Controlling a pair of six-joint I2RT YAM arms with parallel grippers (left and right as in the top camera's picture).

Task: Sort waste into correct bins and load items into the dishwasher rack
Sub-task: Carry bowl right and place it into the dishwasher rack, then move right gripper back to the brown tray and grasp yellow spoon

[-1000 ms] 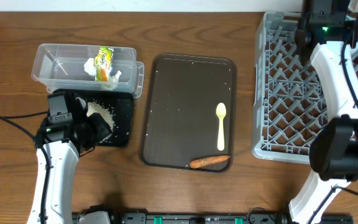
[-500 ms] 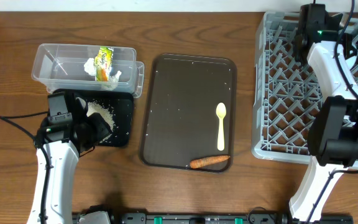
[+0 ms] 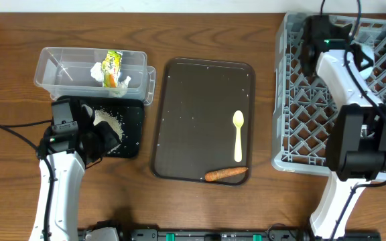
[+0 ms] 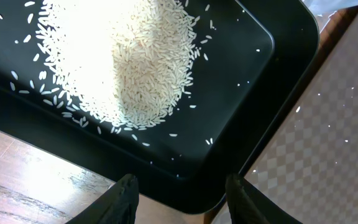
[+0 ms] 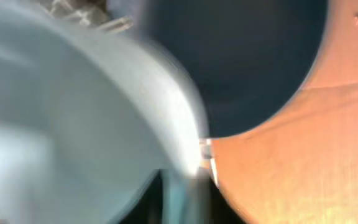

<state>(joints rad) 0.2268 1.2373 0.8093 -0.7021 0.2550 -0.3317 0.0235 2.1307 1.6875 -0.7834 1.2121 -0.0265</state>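
We are hovering the left fingers (image 4: 124,200) apart and empty over the near rim of the shallow black rectangular tray (image 4: 241,118), where the heap of white rice grains (image 3: 109,122) is lying. A dip here could nudge the tray and scatter grains across the wooden tabletop (image 3: 213,27). The right arm (image 3: 344,70) is reaching over the far left corner of the large grey plastic dishwasher rack (image 3: 288,127). Its wrist view is smearing a white bowl with light-blue outside (image 5: 73,124) against the large dark blue bowl (image 5: 260,56), so we cannot tell how the right fingers are standing. A careless release could knock the bowls together. The pale yellow spoon (image 3: 238,137) and orange carrot piece (image 3: 226,174) are waiting on the dark brown serving tray (image 3: 193,114).
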